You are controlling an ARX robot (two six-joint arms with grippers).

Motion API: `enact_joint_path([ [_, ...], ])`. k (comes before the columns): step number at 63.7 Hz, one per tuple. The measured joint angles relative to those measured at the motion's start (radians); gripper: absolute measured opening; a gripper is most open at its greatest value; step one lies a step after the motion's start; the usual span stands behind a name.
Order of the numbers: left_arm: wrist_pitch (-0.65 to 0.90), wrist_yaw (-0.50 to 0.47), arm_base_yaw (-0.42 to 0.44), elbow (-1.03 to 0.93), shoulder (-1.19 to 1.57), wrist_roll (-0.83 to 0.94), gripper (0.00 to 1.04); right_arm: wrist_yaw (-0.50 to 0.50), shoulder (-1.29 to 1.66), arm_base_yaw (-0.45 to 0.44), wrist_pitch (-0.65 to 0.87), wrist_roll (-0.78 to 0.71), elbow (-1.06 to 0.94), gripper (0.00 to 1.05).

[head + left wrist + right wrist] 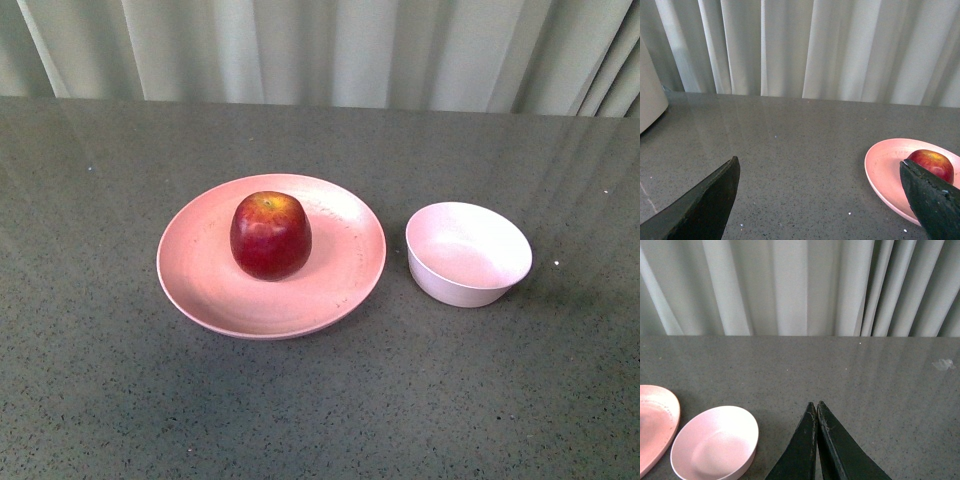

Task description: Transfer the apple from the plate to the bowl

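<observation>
Glossy apple (270, 236) on matte pink plate (345, 275), round pale bowl (468, 252), left end effector (818, 162) spread, right end effector (817, 404) pressed together

Glossy dark-red apple with yellow-orange patch (270, 235) upright, stem up, near centre of wide shallow matte pink plate (205, 290). Small deep pale-pink bowl (468, 253) empty, just right of plate, apart.

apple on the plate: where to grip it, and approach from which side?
Probably from above, pads across the widest middle of the apple. It sits upright, stem dimple up, well inside the plate, whose raised rim would hinder a low sideways approach. The left end effector is open and looks the nearer one.
</observation>
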Motion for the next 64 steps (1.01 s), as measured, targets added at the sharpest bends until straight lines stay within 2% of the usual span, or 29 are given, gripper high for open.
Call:
enact_joint_path([
  [7, 0.0, 0.0, 0.0, 0.0, 0.0, 0.0, 0.96, 0.0, -0.019, 0.0, 0.042, 0.0, -0.06, 0.02],
  [31, 0.0, 0.0, 0.0, 0.0, 0.0, 0.0, 0.96, 0.0, -0.328, 0.0, -0.194, 0.0, -0.139, 0.02],
  [45, 0.0, 0.0, 0.0, 0.0, 0.0, 0.0, 0.96, 0.0, -0.529, 0.0, -0.369, 0.0, -0.14, 0.02],
  [64, 0.0, 0.0, 0.0, 0.0, 0.0, 0.0, 0.96, 0.001, -0.704, 0.0, -0.532, 0.0, -0.141, 0.02],
])
